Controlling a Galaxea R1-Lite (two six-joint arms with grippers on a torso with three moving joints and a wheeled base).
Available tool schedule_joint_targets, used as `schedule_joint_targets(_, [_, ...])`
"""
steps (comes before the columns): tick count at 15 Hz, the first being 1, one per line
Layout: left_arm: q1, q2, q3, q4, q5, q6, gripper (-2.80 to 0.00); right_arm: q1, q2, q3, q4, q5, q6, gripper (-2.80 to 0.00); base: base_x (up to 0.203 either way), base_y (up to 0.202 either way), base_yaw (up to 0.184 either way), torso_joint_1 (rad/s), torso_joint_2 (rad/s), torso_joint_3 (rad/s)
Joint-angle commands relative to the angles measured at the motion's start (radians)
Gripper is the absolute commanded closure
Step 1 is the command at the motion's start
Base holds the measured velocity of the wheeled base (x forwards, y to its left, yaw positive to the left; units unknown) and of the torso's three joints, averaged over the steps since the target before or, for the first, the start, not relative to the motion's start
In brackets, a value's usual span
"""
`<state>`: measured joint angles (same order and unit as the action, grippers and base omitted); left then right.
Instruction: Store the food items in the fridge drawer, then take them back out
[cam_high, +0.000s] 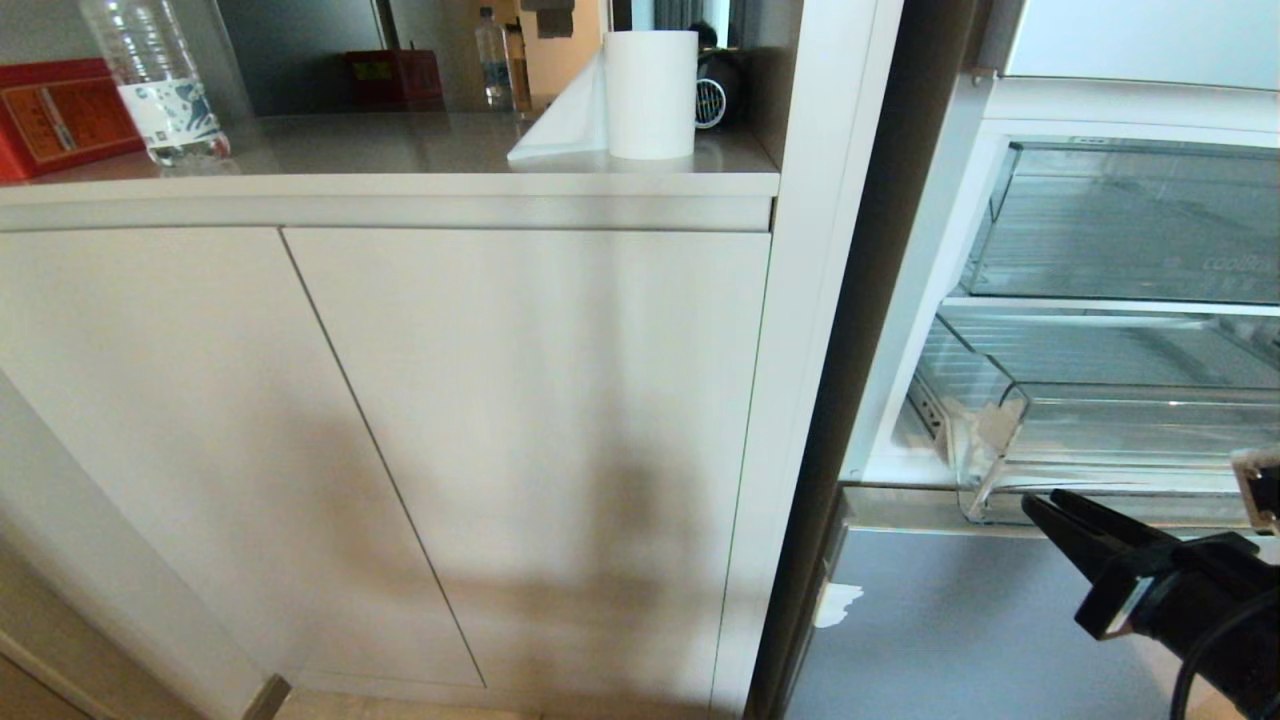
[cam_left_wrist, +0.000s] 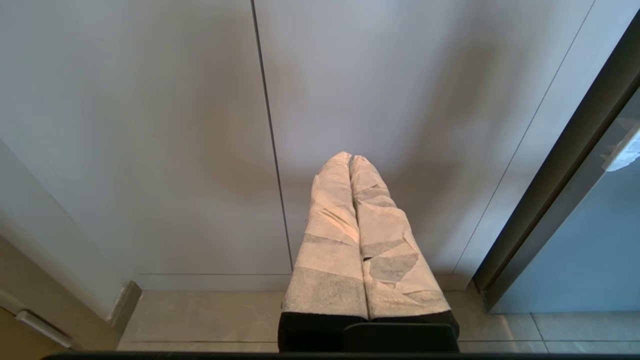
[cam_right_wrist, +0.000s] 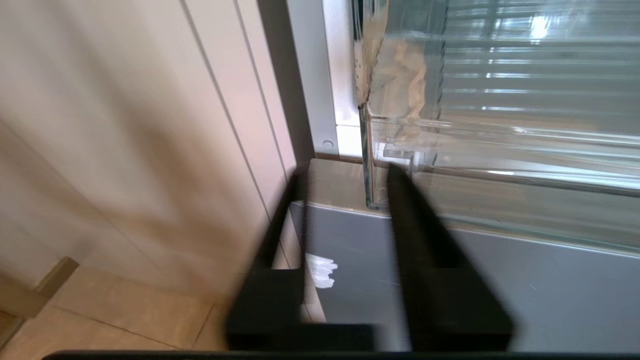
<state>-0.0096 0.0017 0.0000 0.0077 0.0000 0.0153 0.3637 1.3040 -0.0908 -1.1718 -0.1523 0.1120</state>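
While its fingers stand apart, the right tool (cam_right_wrist: 345, 175) hangs just before the fridge drawer (cam_right_wrist: 500, 145).

A grey countertop (cam_high: 400, 150) above white cabinet doors carries 1 clear water bottle (cam_high: 160, 85), a red box (cam_high: 55, 115) and 1 white paper-towel roll (cam_high: 650, 95) with a sheet hanging loose.

Right claw (cam_right_wrist: 345, 175) parted, empty.

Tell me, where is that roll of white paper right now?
In the head view the roll of white paper stands upright on the grey countertop, near its right end, just left of the open fridge.
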Motion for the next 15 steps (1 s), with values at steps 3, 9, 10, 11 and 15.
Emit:
schedule_joint_targets(3, [0.0, 0.001, 0.0, -0.001, 0.0, 0.0, 0.0, 0.007, -0.356, -0.009, 0.24, -0.002, -0.001, -2.8, 0.0, 0.0, 0.0, 0.0, 0.0, 0.0])
schedule_joint_targets(9, [0.0, 0.001, 0.0, 0.0, 0.0, 0.0, 0.0, -0.012, -0.537, -0.684, 1.274, -0.017, 0.013, -2.8, 0.0, 0.0, 0.0, 0.0, 0.0, 0.0])
schedule_joint_targets(10, [0.0, 0.001, 0.0, 0.0, 0.0, 0.0, 0.0, -0.035, -0.473, -0.762, 1.34, -0.023, 0.011, -2.8, 0.0, 0.0, 0.0, 0.0, 0.0, 0.0])
schedule_joint_targets(11, [0.0, 0.001, 0.0, 0.0, 0.0, 0.0, 0.0, -0.071, -0.373, -0.817, 1.384, -0.026, 0.003, -2.8, 0.0, 0.0, 0.0, 0.0, 0.0, 0.0])
schedule_joint_targets(15, [0.0, 0.001, 0.0, 0.0, 0.0, 0.0, 0.0, -0.188, -0.03, -1.019, 1.477, -0.032, -0.041, -2.8, 0.0, 0.0, 0.0, 0.0, 0.0, 0.0])
